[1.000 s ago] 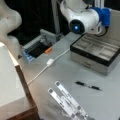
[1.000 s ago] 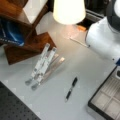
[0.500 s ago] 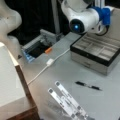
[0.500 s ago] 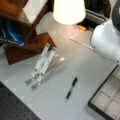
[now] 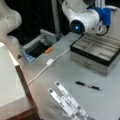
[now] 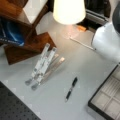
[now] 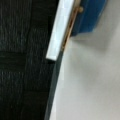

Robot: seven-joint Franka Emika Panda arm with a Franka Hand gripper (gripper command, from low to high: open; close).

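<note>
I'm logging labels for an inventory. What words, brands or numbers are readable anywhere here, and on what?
None can be read.
The blue book in the wooden rack: markings too blurred.
The metal laptop stand, black pen and compartment box: no text visible.
The gripper is not in view.

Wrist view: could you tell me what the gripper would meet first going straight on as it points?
The gripper does not show. Judging by this view, probably the pale surface near its edge, beside the white strip; depth is unclear.

Soft blur throughout; the lamp (image 6: 68, 11) glares brightly overhead.
</note>
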